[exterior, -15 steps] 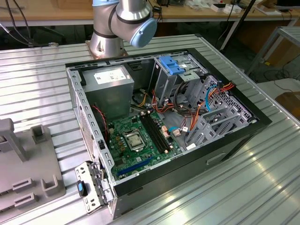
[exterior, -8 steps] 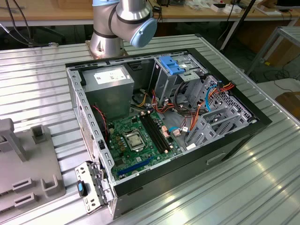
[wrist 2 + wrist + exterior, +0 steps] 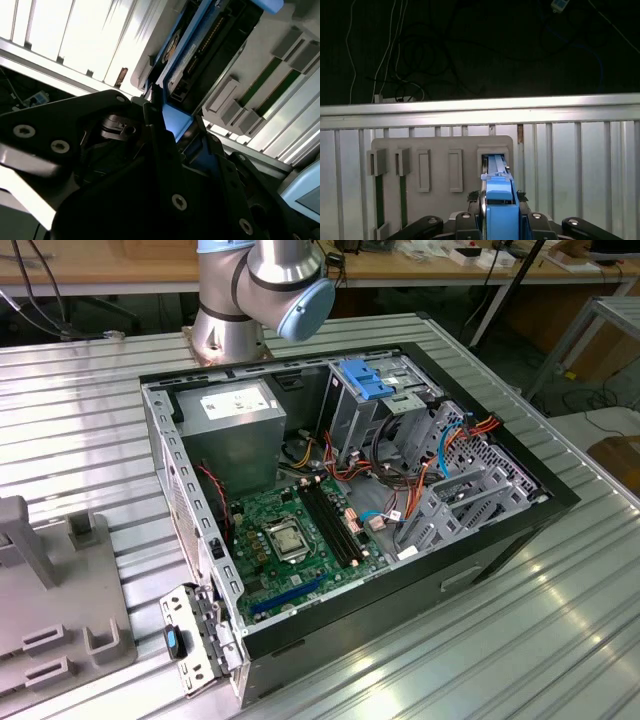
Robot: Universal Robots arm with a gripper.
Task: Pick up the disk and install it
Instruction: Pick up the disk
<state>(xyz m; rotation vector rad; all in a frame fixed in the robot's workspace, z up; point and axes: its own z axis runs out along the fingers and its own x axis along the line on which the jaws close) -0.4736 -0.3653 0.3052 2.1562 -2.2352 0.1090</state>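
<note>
gripper (image 3: 500, 196): clamped tight on the disk (image 3: 498, 212) | disk: standing on its thin edge, far end at a slot in the grey holder (image 3: 440, 150) | grey holder: sits on the metal table (image 3: 570, 165)

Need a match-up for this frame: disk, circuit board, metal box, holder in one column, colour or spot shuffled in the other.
1. disk
2. circuit board
3. metal box
4. holder

A. green, lying inside the open case
B. grey, with a white label on top
C. blue frame, at the gripper, by a slot
D. grey, slotted, on the ribbed table

Pairs: 1-C, 2-A, 3-B, 4-D
</note>
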